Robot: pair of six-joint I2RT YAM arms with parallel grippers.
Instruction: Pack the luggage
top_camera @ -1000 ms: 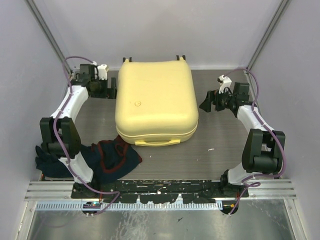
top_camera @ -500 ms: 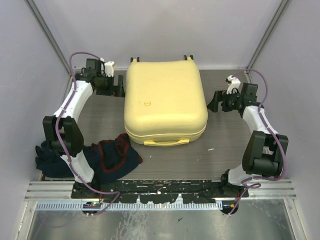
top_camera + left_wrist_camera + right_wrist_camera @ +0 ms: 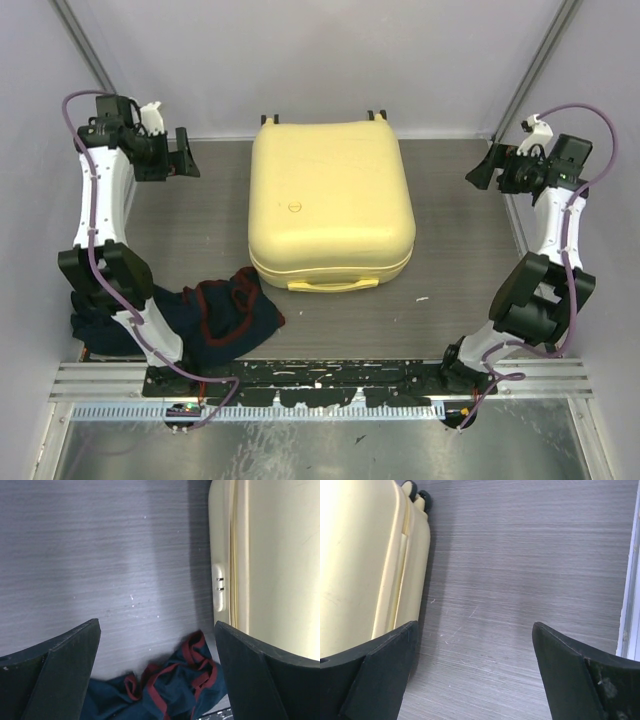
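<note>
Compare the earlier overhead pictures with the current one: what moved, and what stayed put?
The luggage first slid right, then stayed. The left gripper and right gripper, both open and empty, drew outward and back, away from it. The dark clothing at the near left did not move.

Luggage interior out of sight

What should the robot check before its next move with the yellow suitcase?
1. Is the suitcase open for packing: not ok, its lid is shut.
2. Is the left gripper open and empty: ok.
3. Is the right gripper open and empty: ok.
4. Are the dark blue clothes packed: not ok, they lie on the table by the left arm's base.
5. Are the latches undone: cannot tell.
</note>
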